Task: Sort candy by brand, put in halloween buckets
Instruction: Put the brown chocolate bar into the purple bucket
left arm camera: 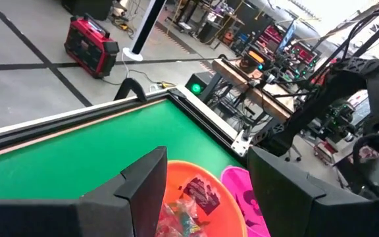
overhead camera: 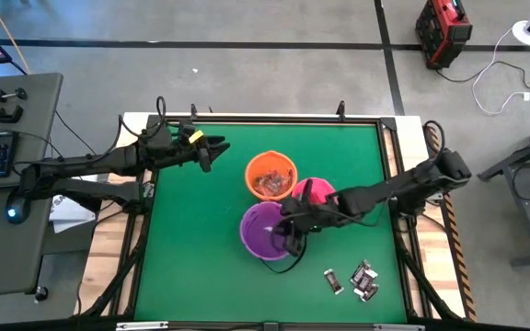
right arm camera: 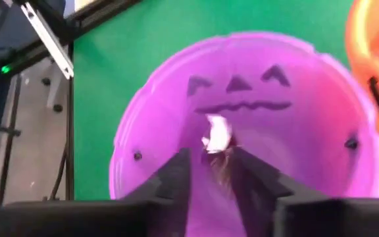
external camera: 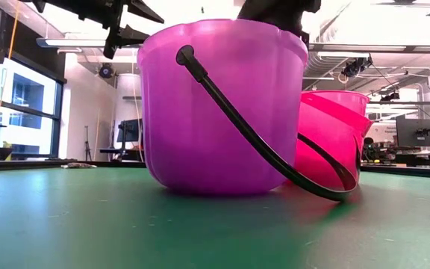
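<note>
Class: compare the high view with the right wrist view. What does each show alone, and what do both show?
Only the high view shows the loose candy on the green table, the pink bucket and the left gripper, open beside the orange bucket. Only the right wrist view shows the right gripper releasing a wrapped piece. Both show the purple bucket and the orange bucket.

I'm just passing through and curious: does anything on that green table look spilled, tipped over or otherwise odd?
Nothing looks spilled or broken. The purple bucket, pink bucket and orange bucket stand upright, clustered together. A few dark candies lie loose near the table's corner, seemingly still unsorted. The right gripper is releasing a candy into the purple bucket; the left gripper hovers open nearby.
</note>
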